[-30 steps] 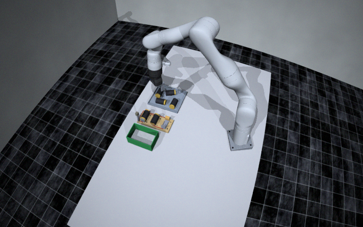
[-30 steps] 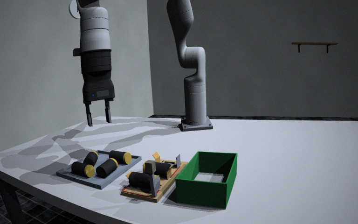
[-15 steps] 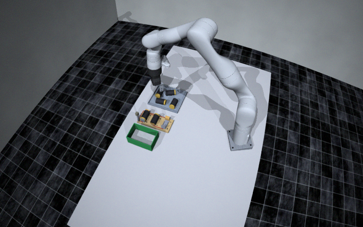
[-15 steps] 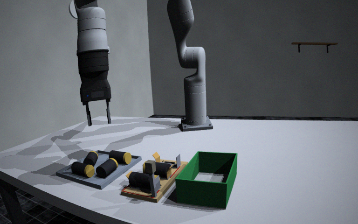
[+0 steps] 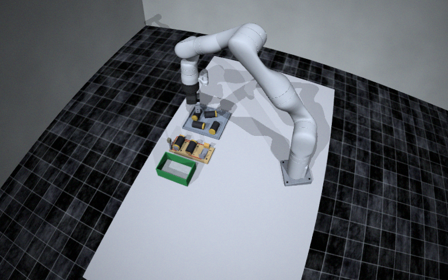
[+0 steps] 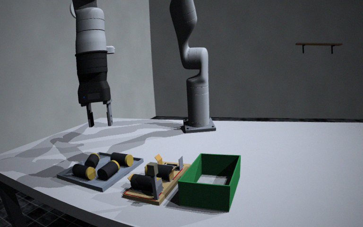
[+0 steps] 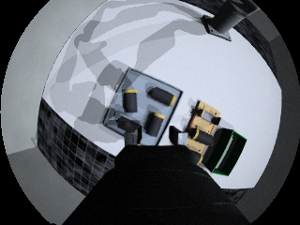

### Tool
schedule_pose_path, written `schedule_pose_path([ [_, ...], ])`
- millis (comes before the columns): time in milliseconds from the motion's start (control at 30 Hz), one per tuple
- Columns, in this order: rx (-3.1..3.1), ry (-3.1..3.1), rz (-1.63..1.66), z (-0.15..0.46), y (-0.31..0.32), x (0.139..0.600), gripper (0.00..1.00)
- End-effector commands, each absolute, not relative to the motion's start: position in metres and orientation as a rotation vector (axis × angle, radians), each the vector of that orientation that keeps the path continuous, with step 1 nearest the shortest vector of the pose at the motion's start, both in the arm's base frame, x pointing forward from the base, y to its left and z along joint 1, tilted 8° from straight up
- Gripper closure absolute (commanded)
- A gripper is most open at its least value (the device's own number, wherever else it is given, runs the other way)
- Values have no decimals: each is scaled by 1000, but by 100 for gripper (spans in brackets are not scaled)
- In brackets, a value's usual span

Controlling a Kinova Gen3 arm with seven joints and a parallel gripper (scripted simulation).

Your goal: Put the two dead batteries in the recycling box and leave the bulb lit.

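- shows a black two-finger gripper (image 5: 197, 109) (image 6: 100, 126) (image 7: 155, 132) standing open, holding nothing, pointing down and raised over the outer part of a shallow blue-gray rectangular tray (image 5: 201, 133) (image 6: 82, 185) (image 7: 170, 113).
- on the tray, carries four black cylindrical batteries with yellow ends, all lying on their sides, at varied angles:
- nearest the exterior camera, on the side away from the board, has the first battery (image 5: 196, 116) (image 6: 81, 171) (image 7: 127, 123), partly hidden by a finger from above.
- behind that one, toward the arm's base, has the second battery (image 5: 210, 114) (image 6: 91, 161) (image 7: 129, 101).
- on the board side, has the third battery (image 5: 198, 125) (image 6: 107, 170) (image 7: 154, 124) nearer the exterior camera and the fourth battery (image 5: 214, 126) (image 6: 120, 159) (image 7: 161, 96) nearer the base.
- beside the tray, apart from it, shows a tan wooden holder board (image 5: 211, 154) (image 6: 168, 186) (image 7: 206, 123) with red lines.
- on that board, bears two more black cylindrical batteries, an outer one (image 5: 178, 142) (image 6: 141, 182) and a middle one (image 5: 191, 146) (image 6: 162, 171); cannot tell how firmly seated.
- at the board's outer end, has a dull olive block (image 5: 169, 140) (image 6: 152, 169) atop a gray upright.
- beyond the board from the tray, shows an open green rectangular box (image 5: 171, 178) (image 6: 204, 196) (image 7: 239, 136) upright on the white table (image 5: 231, 214) (image 6: 280, 173) (image 7: 253, 103), with a bare pale floor inside.

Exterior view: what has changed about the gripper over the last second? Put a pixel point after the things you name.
The gripper (image 5: 197, 111) (image 6: 100, 126) (image 7: 155, 132) has turned about its upright axis, bringing the wrist's side housing (image 5: 203, 77) (image 6: 110, 49) from left to right. Nothing was grasped or released; fingers stay open. Tray (image 5: 199, 132) (image 6: 80, 184) (image 7: 141, 84), holder (image 5: 198, 155) (image 6: 142, 199) (image 7: 203, 123) and green box (image 5: 173, 178) (image 6: 204, 196) (image 7: 217, 152) stayed put.
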State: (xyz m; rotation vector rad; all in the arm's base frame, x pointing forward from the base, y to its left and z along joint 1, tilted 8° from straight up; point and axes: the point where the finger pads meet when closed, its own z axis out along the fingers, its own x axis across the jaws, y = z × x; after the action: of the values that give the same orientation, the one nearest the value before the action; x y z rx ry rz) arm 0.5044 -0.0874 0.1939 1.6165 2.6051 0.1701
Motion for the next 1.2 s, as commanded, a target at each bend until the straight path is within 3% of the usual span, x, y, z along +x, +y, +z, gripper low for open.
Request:
schedule_pose_path([
  [0, 1654, 2582, 171, 194, -87, 505, 10],
  [1167, 2050, 2304, 187, 194, -87, 505, 10],
])
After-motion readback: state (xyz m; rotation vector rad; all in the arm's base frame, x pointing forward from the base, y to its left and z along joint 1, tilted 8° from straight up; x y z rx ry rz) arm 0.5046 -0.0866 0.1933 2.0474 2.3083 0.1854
